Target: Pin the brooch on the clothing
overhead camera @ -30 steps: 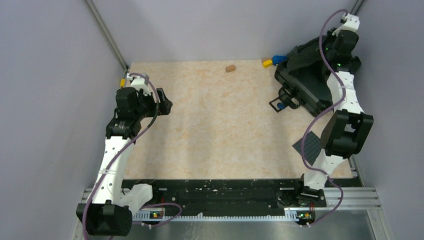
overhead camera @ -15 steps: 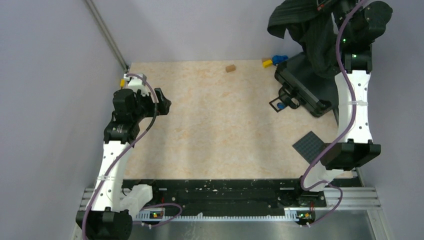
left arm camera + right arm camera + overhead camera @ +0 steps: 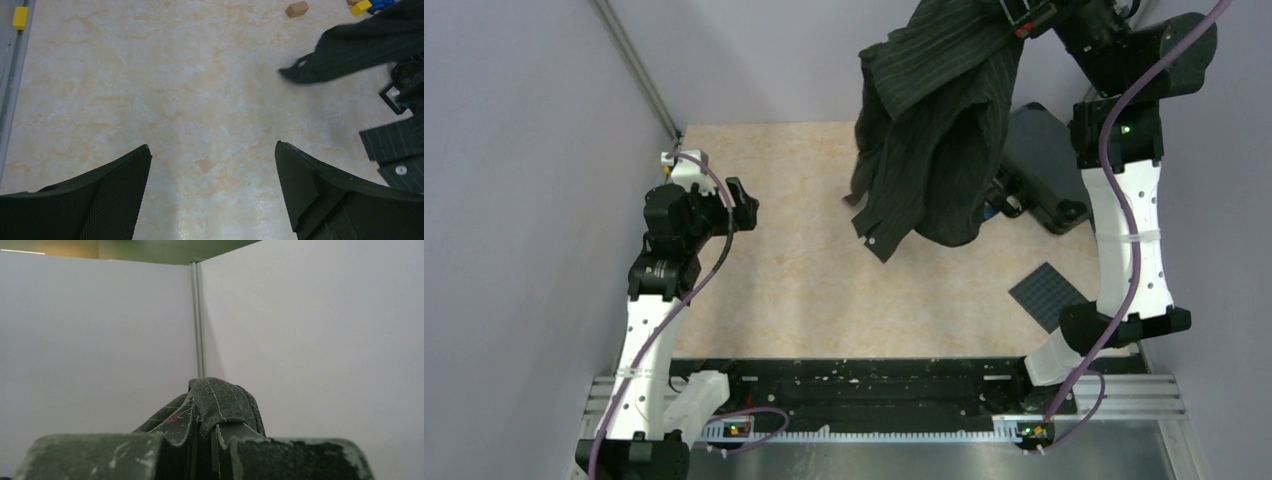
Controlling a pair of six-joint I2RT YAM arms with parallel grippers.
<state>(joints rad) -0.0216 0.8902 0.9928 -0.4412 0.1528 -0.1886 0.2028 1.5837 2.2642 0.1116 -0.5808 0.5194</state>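
The black pinstriped shirt (image 3: 944, 120) hangs in the air over the back right of the table. My right gripper (image 3: 1024, 18) is shut on a fold of it high up; the wrist view shows the pinched fabric (image 3: 220, 402) between the jaws. A sleeve end with a white button hangs low (image 3: 874, 240) and shows in the left wrist view (image 3: 350, 50). My left gripper (image 3: 742, 205) is open and empty above the left side of the table (image 3: 212, 165). The brooch is out of view.
A dark hard case (image 3: 1039, 165) lies at the back right, partly behind the shirt. A dark ridged square (image 3: 1049, 295) lies at the right front. A brown block (image 3: 297, 8) and a yellow block (image 3: 361, 7) lie at the back. A yellow piece (image 3: 20, 17) sits at the left rail.
My right arm has lifted the shirt off the case and swung it left, so it now hangs over the table. My left gripper has barely moved.
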